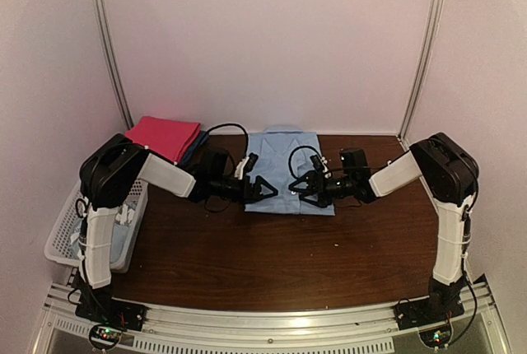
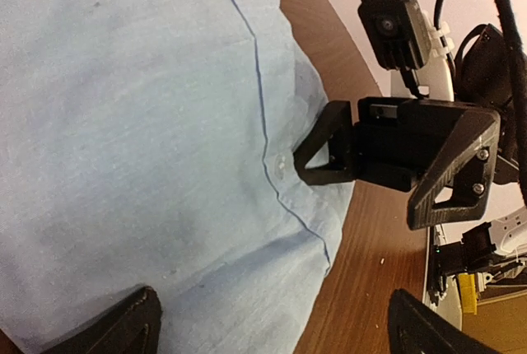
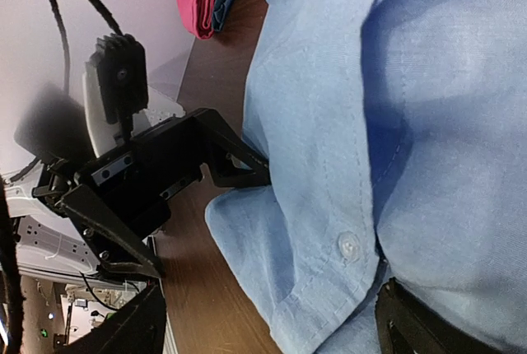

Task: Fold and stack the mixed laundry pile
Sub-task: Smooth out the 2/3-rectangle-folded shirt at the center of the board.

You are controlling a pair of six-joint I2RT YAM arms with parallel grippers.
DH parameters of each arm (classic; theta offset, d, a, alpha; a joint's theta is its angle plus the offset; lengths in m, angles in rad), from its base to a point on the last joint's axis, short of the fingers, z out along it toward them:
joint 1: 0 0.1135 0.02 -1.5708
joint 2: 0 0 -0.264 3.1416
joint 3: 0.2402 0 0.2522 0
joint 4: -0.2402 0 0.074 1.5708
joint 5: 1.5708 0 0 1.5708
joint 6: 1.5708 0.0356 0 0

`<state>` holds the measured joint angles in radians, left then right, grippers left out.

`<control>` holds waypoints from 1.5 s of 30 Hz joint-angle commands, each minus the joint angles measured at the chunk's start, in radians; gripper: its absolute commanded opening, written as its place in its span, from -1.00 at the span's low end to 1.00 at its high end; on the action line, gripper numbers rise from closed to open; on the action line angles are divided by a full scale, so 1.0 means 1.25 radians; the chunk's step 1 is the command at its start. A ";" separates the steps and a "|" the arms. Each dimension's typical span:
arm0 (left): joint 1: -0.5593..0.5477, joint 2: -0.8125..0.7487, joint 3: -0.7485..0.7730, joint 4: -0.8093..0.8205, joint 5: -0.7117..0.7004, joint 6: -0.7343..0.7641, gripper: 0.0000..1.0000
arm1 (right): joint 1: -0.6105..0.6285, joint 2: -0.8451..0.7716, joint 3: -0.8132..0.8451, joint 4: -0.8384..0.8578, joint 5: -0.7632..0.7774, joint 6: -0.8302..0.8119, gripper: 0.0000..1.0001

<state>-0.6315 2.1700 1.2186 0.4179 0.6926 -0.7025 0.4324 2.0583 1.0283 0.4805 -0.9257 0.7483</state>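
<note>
**A:** Largest item?
**B:** Table, brown. Then one blue shirt, folded, at the far middle, collar away, long axis near-to-far.
**A:** Hands?
**B:** Left gripper and right gripper, both spread and empty, flank its near hem, equally close.

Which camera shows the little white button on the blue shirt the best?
The right wrist view: the button looks close and sharp on the blue shirt. The left wrist view shows only a faint pale speck by the seam. In the top view the button is only a tiny white dot.
</note>
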 commanded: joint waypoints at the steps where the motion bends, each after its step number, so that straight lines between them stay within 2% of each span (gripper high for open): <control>1: 0.008 0.035 -0.018 0.049 -0.011 -0.015 0.95 | -0.014 0.052 -0.045 0.045 0.023 -0.001 0.78; 8: 0.005 0.002 -0.181 0.130 -0.033 -0.060 0.93 | 0.003 0.016 -0.174 0.152 0.022 0.051 0.77; 14: -0.035 -0.131 -0.352 0.175 -0.051 -0.076 0.92 | 0.090 -0.086 -0.323 0.273 0.034 0.129 0.77; 17: -0.034 -0.227 -0.408 0.167 -0.062 -0.063 0.95 | 0.102 -0.179 -0.381 0.327 0.032 0.182 0.77; 19: -0.033 -0.295 -0.401 0.105 -0.081 -0.028 0.95 | 0.100 -0.261 -0.369 0.236 0.036 0.155 0.78; 22: -0.036 -0.368 -0.343 0.000 -0.089 0.034 0.95 | 0.094 -0.375 -0.293 -0.012 0.084 0.008 0.84; 24: -0.039 -0.384 -0.290 -0.050 -0.082 0.059 0.95 | 0.075 -0.403 -0.251 -0.090 0.103 -0.041 0.85; 27: -0.042 -0.355 -0.215 -0.063 -0.067 0.064 0.95 | 0.029 -0.378 -0.232 -0.095 0.087 -0.050 0.83; 36: -0.106 -0.160 -0.047 0.010 -0.032 0.030 0.94 | 0.003 -0.233 -0.185 0.080 0.024 0.032 0.71; 42: -0.096 -0.028 -0.003 0.046 -0.050 -0.006 0.89 | -0.006 -0.090 -0.124 0.113 0.014 0.029 0.67; 45: -0.073 0.024 -0.030 0.088 -0.059 -0.036 0.87 | -0.014 -0.030 -0.118 0.141 0.013 0.032 0.63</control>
<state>-0.7673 2.1338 1.1858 0.4271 0.6353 -0.7010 0.4290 1.9465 0.8612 0.5823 -0.8955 0.7845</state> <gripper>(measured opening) 0.943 0.826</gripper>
